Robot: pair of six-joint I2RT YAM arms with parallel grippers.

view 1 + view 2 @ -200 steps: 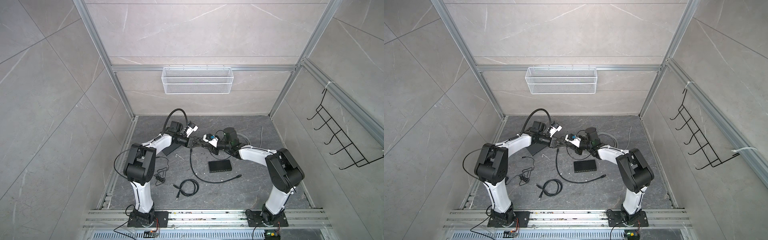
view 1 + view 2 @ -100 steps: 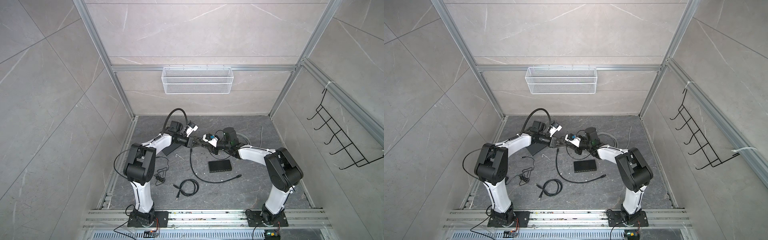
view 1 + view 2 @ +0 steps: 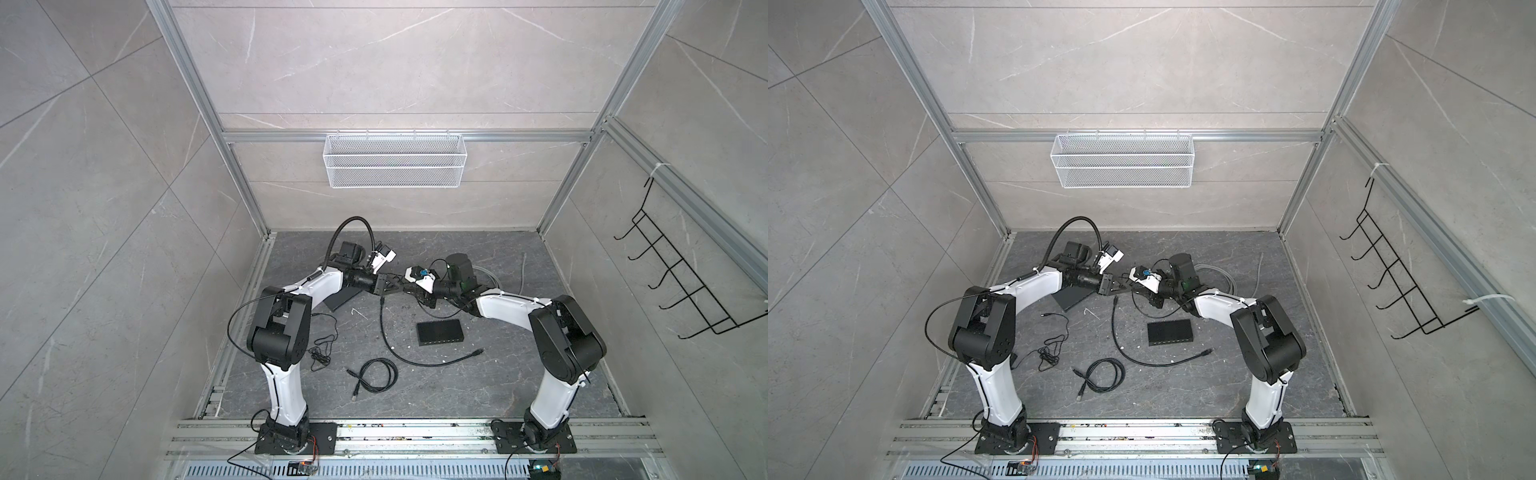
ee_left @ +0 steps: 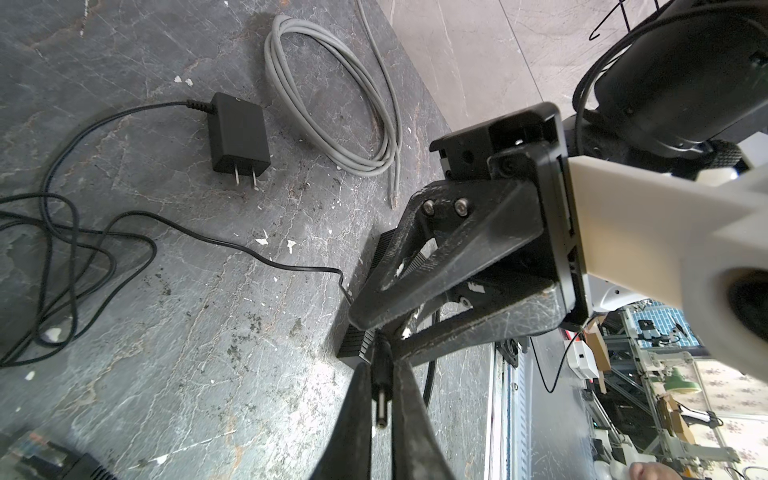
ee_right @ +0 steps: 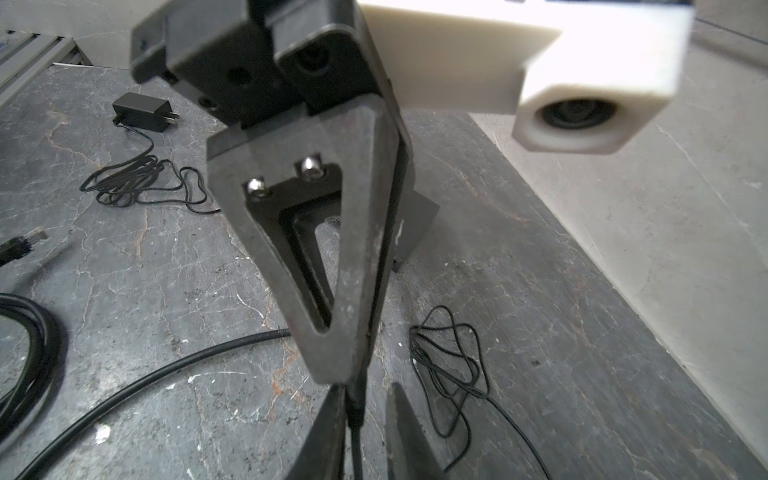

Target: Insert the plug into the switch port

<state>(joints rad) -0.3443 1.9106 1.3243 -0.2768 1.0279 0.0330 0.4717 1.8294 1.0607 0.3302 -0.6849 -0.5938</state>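
In both top views, two white-and-black arms meet tip to tip in mid-frame above the dark stone floor (image 3: 519, 386). The left gripper (image 3: 395, 286) and right gripper (image 3: 411, 290) almost touch, and their jaws are too small to read here. A black cable (image 3: 382, 328) drops from the meeting point and curves along the floor below the switch (image 3: 439, 332), a flat black box lying just below and right of the grippers. A coiled black cable (image 3: 374, 374) lies lower centre, and a white wire basket (image 3: 395, 160) hangs on the back wall

In the left wrist view, at bottom centre, the left gripper's fingers (image 4: 353, 424) are pinched tight on the barrel plug (image 4: 380, 401). The plug is held clear of the floor with its metal tip pointing toward the frame's lower edge. Just above it, the right gripper's tips converge at the plug's rear end, with the switch's ribbed edge showing beneath. A power adapter (image 4: 237, 133) lies upper left, beside a grey cable coil (image 4: 332, 104)

In the right wrist view, the left gripper fills the centre. At bottom centre the right gripper's fingers (image 5: 328, 436) stand narrowly apart around the thin lead (image 5: 355, 409) behind the plug. One finger is right beside the lead and daylight shows before the other, so nothing is clamped. A tangled thin cord (image 5: 449, 361) lies to the right
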